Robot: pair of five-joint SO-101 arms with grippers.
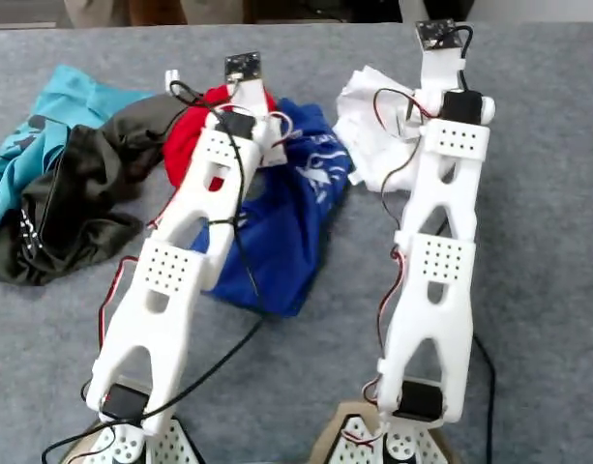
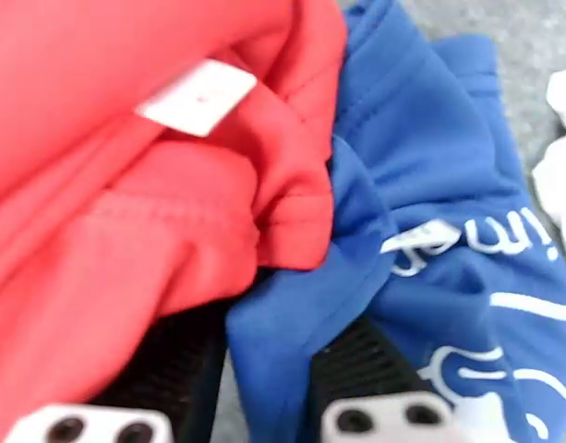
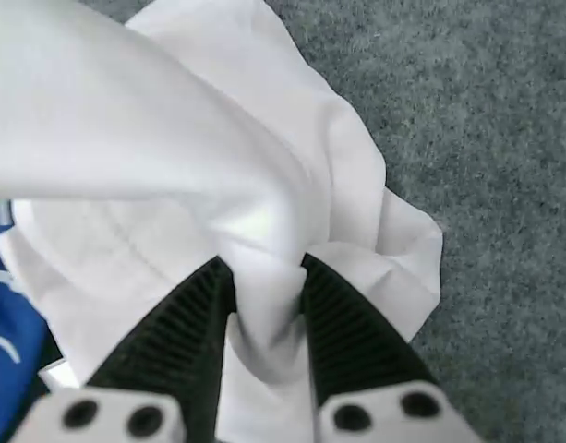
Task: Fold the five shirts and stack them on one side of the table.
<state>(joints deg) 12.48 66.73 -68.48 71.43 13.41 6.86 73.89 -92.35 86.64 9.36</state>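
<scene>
Grey felt surface (image 1: 548,242) with five crumpled shirts. Right tool (image 3: 264,277) pinches a fold of the white cotton shirt (image 1: 369,116), upper centre-right. Left tool (image 2: 273,360) is closing on the blue printed shirt (image 1: 277,242), centre, beside the red shirt (image 1: 185,145). Dark olive shirt (image 1: 74,203) and turquoise shirt (image 1: 44,126) lie upper left.

Even, diffuse overhead light covers the table (image 1: 548,145), and the shadows on it are faint and soft-edged. The white shirt (image 3: 172,120) glares almost featureless. Darker shade gathers where the red shirt (image 2: 98,138) overlaps the blue shirt (image 2: 430,166).
</scene>
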